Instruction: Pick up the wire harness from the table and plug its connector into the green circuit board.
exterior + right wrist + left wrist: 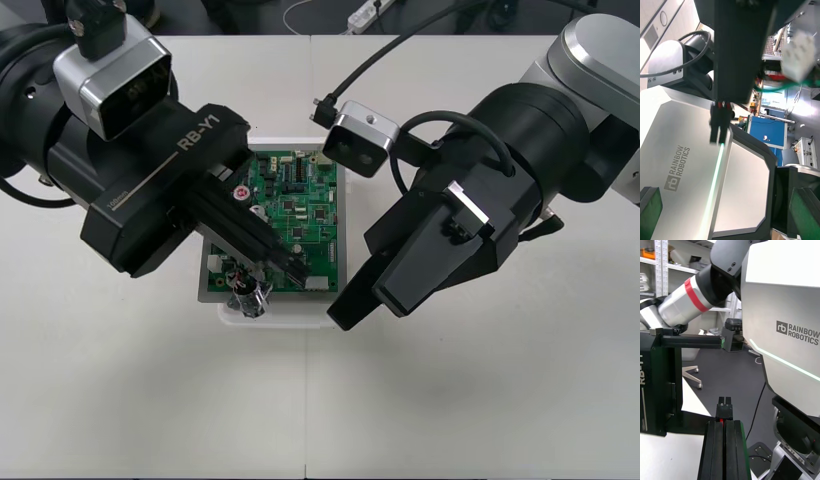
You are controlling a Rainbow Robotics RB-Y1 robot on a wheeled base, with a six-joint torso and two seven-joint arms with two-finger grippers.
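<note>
My left claw point(292, 272) is pinched narrow on the small black plug point(724, 409) of the harness point(245, 288). The plug pokes out just past my fingertips, with a bit of red wire point(720, 420) showing behind it. I grip the plug itself rather than the wires so that the end I have to push in is rigid and points where I aim it.

This claw comes in from the far left and is held well above the green board point(300, 195), with its tips over the near half. The other end of the harness trails back beneath it. The round metal socket point(248, 298) hangs in the air above the board's near left corner. I judge that this leaves enough slack that only the hanging weight tugs on the plug. The plug has not entered a connector on the board.

My right claw point(365, 308) is spread wide and holds nothing. It slants in from the right, just beside the near right corner of the base, well above the desk point(150, 400). My guess is that it waits there to brace the base if the left push makes it slide.
</note>
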